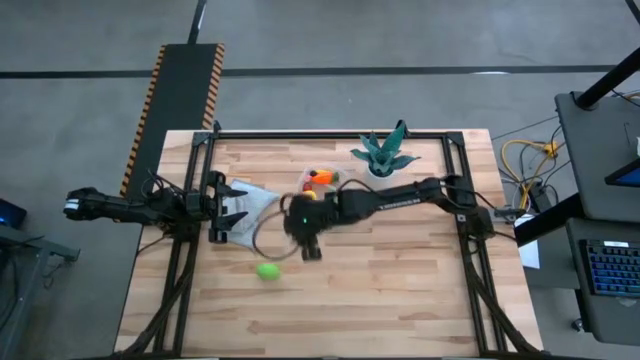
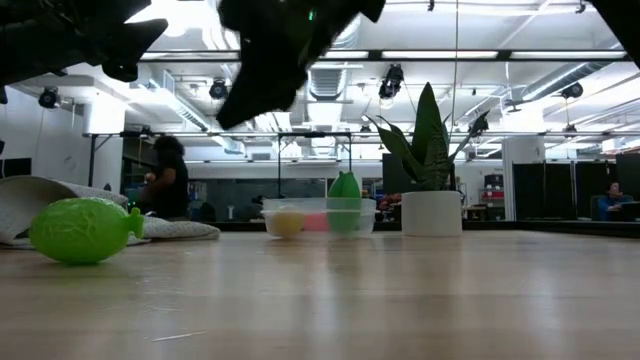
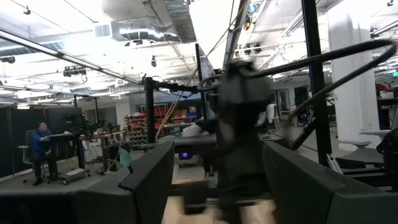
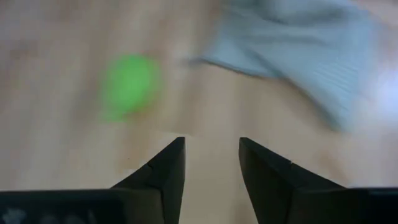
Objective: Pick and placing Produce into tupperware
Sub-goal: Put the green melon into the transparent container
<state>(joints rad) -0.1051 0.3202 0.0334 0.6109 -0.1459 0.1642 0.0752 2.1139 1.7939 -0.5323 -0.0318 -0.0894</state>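
While both arms are over the table:
Left gripper [image 1: 232, 208]: at the table's left edge over the pale cloth [image 1: 252, 204], fingers parted, holding nothing.
Lime [image 1: 268, 271]: on bare wood, near the cloth, just beside and in front of the right gripper.
Right gripper [image 1: 310, 250]: raised mid-table, fingers [image 4: 163, 171] narrowly apart, empty, touching nothing.
Tupperware [image 2: 318, 216]: beside the potted plant [image 1: 384, 155], holding a yellow piece, a pink piece and a green one.
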